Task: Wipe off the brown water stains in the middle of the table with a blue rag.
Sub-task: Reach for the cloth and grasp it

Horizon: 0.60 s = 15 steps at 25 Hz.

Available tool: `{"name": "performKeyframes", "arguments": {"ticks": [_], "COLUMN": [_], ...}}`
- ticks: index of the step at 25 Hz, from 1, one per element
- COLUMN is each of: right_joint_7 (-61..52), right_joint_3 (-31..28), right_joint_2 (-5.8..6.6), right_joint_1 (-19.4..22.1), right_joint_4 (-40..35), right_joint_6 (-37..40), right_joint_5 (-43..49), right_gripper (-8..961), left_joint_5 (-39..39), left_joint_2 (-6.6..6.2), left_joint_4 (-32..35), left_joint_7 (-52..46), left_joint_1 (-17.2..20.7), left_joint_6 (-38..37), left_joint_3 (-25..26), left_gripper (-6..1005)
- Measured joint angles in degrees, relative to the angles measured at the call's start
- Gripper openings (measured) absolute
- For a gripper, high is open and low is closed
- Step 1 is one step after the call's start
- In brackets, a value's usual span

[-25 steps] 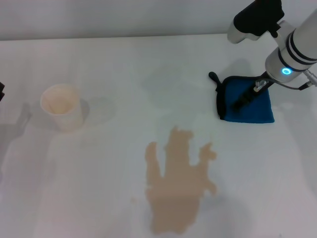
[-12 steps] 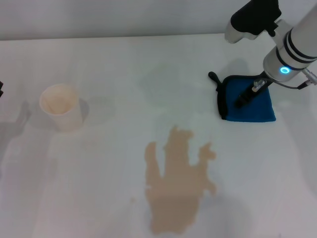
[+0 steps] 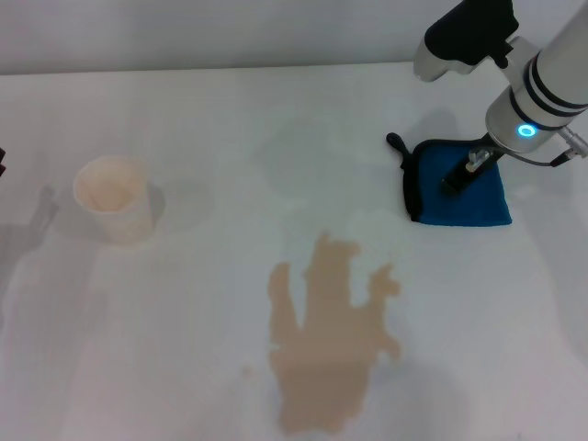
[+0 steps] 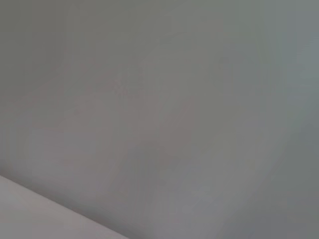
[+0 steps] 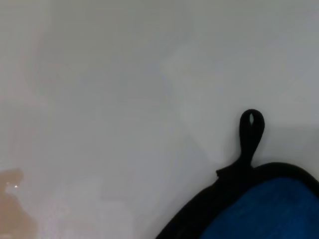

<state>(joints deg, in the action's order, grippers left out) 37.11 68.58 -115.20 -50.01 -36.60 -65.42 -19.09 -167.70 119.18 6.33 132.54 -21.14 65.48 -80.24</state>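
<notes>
Lying under the right end effector, the blue rag

Plain pale wall under soft even light.

Beneath my white right arm with its glowing blue ring lies the blue rag, bright blue with black edge trim and a black loop tab. Nearer me than the rag, the brown water stains are pale tan on the plain white table. Left of the stains, the paper cup is creamy white.
</notes>
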Motion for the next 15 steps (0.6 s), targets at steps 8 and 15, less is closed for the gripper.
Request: {"name": "performKeyframes", "arguments": {"ticks": [8,15], "right_joint_7": [0.12,0.17], "right_joint_3": [0.38,1.28], "right_joint_2": [-0.1,-0.21], "right_joint_1": [1.08,1.16], "right_joint_4": [-3.3,-3.46], "right_joint_6": [-1.2,-1.41], "right_joint_5": [-0.02,0.12], "right_gripper": [41,174], "left_joint_5": [0.0,0.0], "left_joint_2": [0.0,0.0], "left_joint_4": [0.0,0.0], "left_joint_7": [0.0,0.0], "left_joint_1": [0.13,0.03], "left_joint_6": [0.0,0.0], "left_joint_3": [0.0,-0.01], "left_gripper": [878,878]}}
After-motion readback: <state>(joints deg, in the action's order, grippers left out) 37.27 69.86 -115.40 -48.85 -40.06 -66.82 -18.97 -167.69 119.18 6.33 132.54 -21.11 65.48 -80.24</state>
